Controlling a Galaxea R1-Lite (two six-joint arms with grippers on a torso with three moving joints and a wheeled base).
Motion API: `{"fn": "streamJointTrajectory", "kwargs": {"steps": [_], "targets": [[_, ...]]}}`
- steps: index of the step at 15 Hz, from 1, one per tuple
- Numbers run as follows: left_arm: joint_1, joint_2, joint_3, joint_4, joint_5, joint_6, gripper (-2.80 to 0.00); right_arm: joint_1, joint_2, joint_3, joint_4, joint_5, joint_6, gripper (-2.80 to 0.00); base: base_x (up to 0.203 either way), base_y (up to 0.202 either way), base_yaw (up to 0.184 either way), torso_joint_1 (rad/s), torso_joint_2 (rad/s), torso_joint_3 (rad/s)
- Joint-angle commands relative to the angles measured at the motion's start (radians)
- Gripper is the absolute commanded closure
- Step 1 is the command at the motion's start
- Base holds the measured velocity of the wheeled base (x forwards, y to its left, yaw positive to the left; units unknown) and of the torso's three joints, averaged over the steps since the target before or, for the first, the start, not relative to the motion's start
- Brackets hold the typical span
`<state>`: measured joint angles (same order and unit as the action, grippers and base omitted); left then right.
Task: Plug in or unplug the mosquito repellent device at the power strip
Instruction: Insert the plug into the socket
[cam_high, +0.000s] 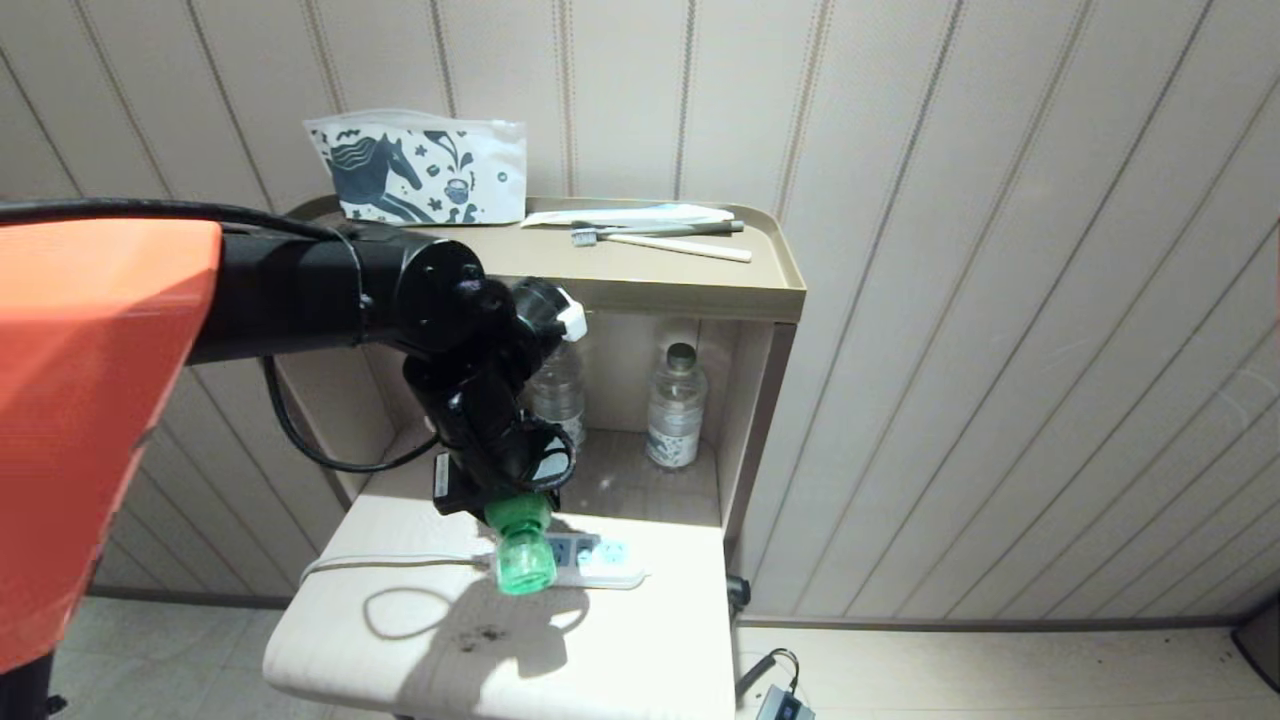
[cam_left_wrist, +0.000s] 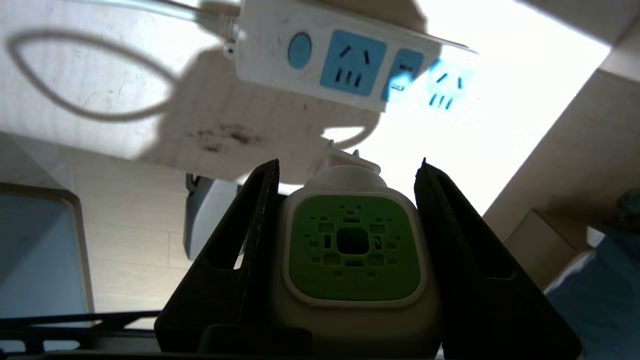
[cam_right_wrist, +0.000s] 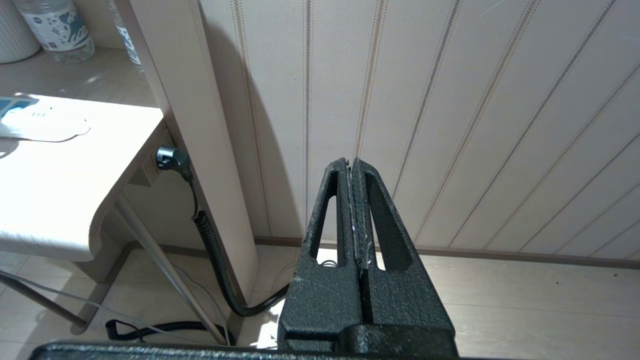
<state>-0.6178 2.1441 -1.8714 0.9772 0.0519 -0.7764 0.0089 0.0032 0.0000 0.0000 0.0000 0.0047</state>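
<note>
Repellent device (cam_left_wrist: 353, 250), green-faced with a white body, sits clamped between the two black fingers (cam_left_wrist: 240, 260) of the left end effector (cam_high: 505, 500), its green bottle (cam_high: 525, 562) hanging down in the head view just above the power strip (cam_high: 598, 560). The strip lies flat on the pale counter (cam_high: 600, 660), white cord (cam_high: 390, 563) trailing toward the robot's left, blue sockets uncovered. The right end effector (cam_right_wrist: 352, 167) hangs off to the side near the panelled wall, fingers pressed together on nothing
</note>
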Motion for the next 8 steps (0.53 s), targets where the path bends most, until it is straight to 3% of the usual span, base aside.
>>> {"fn": "streamJointTrajectory", "kwargs": {"steps": [1,8], "targets": [[0.004,0.071,-0.036,0.002,0.003,-0.007,0.00,0.000,0.000,0.000,0.000,0.000,0.000,0.00,0.000,0.000,0.000,0.000,0.00,0.000],[-0.007,0.105,-0.045,-0.005,0.005,-0.024,0.00,0.000,0.000,0.000,0.000,0.002,0.000,0.00,0.000,0.000,0.000,0.000,0.00,0.000]]}}
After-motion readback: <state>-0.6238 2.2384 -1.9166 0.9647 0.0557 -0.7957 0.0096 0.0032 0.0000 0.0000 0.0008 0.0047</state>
